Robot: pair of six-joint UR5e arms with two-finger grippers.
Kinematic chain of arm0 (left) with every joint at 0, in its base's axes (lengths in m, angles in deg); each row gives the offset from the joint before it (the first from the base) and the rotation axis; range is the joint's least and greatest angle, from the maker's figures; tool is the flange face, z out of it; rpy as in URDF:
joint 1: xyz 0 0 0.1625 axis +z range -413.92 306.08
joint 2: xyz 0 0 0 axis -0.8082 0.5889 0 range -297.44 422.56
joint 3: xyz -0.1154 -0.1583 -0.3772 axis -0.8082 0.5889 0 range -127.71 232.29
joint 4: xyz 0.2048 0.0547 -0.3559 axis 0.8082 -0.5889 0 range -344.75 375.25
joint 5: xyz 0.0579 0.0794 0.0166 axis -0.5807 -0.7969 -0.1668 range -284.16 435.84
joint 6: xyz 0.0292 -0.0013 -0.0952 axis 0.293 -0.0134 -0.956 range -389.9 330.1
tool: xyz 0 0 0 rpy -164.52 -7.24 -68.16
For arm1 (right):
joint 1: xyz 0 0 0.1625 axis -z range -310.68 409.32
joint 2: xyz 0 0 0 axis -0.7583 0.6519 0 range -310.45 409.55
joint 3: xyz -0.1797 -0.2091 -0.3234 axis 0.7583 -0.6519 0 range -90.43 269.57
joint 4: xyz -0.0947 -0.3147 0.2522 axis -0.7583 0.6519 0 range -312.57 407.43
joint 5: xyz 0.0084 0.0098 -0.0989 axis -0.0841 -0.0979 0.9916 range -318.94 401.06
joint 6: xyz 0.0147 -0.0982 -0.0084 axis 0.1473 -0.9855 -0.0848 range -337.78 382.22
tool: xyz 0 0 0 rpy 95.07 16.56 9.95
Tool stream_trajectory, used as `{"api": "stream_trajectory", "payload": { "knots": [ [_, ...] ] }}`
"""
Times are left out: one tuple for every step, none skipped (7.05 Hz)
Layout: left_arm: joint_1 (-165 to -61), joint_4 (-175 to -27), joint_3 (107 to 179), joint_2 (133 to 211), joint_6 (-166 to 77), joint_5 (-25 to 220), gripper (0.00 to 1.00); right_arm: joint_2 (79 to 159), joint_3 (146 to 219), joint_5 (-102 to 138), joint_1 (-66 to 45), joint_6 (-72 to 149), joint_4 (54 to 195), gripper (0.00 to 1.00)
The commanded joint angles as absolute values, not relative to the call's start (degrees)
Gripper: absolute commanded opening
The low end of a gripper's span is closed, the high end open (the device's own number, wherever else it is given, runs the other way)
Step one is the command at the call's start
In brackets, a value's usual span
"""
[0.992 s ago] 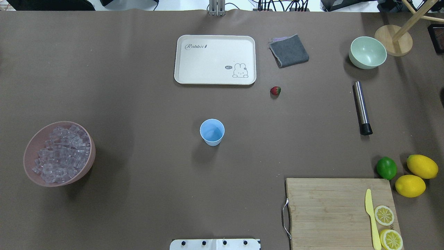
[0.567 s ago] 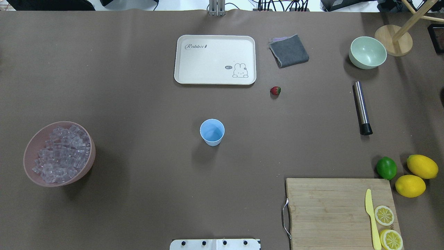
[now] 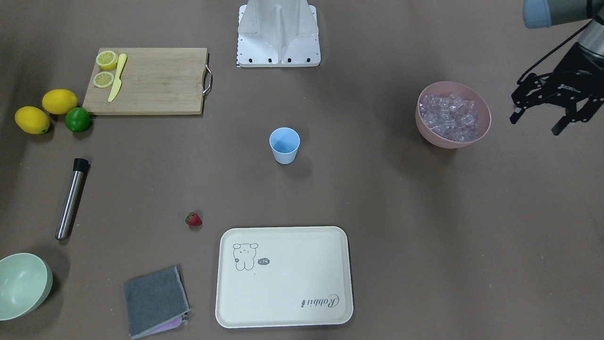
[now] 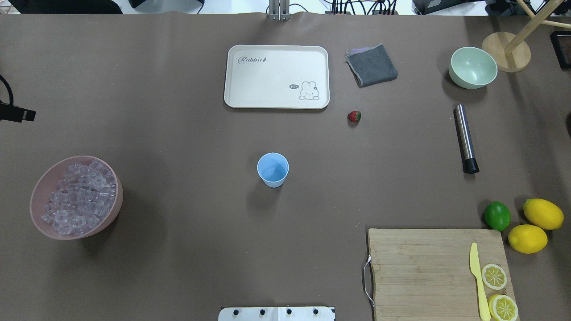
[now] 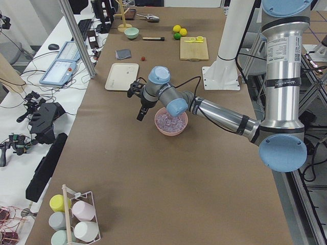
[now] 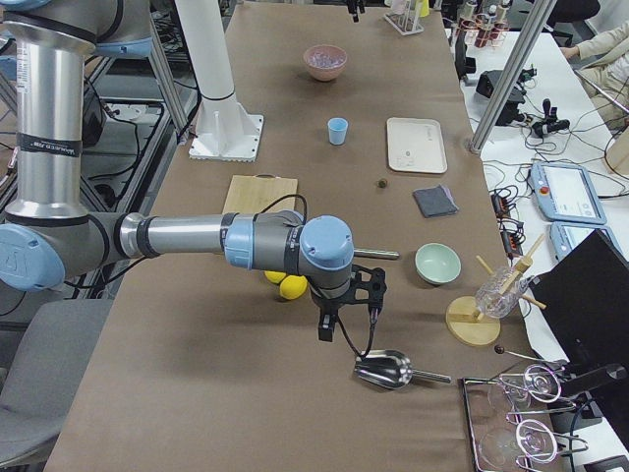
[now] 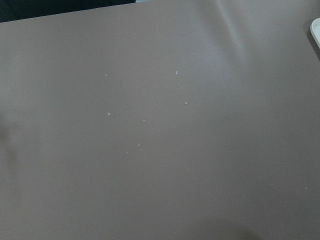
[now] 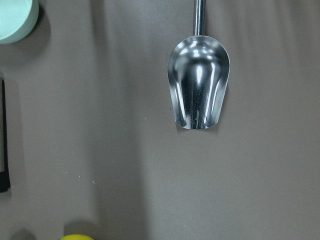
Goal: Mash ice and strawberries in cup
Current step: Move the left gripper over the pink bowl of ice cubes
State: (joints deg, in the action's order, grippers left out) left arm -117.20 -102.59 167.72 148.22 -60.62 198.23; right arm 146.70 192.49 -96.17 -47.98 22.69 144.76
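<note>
The light-blue cup (image 4: pixel 273 169) stands upright and empty mid-table, also in the front view (image 3: pixel 284 145). The strawberry (image 4: pixel 354 117) lies alone near the tray's corner. The ice (image 4: pixel 78 198) fills a pink bowl (image 4: pixel 117 203) at the left. My left gripper (image 3: pixel 536 123) is open and empty, hovering beside the pink bowl on the side away from the cup; a black tip of it shows at the overhead view's left edge. My right gripper (image 6: pixel 344 307) shows only in the exterior right view, above a metal scoop (image 8: pixel 199 82); it is open.
A cream tray (image 4: pixel 276 76), a grey cloth (image 4: pixel 371 65) and a pale green bowl (image 4: pixel 473 67) are at the far side. A steel muddler (image 4: pixel 465 138) lies at the right. A lime (image 4: pixel 497 215), two lemons (image 4: pixel 542 213) and a cutting board (image 4: pixel 424 267) with a knife are near right.
A black tip of my left gripper has come into the overhead view at the left edge. Nothing on the table has moved.
</note>
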Motion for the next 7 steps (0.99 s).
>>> {"api": "stream_trajectory", "payload": {
  "knots": [
    [-109.68,-102.88,169.80,147.28,-61.71,196.78,0.98,146.76,192.49,-96.23,-47.98,22.66,144.73,1.00],
    [-105.29,-103.49,170.06,147.54,-67.55,195.56,0.98,146.85,192.32,-96.23,-47.98,22.75,143.94,1.00],
    [-100.29,-104.45,169.98,147.72,-69.43,191.19,0.98,147.19,191.97,-96.23,-47.98,22.66,143.59,1.00],
    [-97.54,-104.46,169.37,148.24,-69.10,189.93,0.97,147.37,191.96,-96.23,-47.98,22.58,143.50,1.00],
    [-97.43,-104.46,169.10,148.25,-66.66,190.01,0.97,147.72,192.22,-96.23,-47.98,22.75,143.58,1.00],
    [-97.42,-104.46,168.49,148.08,-63.68,190.62,0.91,148.16,192.31,-96.23,-47.98,22.84,143.59,1.00],
    [-97.34,-104.37,168.31,148.16,-62.17,190.62,0.86,148.25,192.23,-96.23,-47.98,22.84,143.59,1.00]
  ]
}}
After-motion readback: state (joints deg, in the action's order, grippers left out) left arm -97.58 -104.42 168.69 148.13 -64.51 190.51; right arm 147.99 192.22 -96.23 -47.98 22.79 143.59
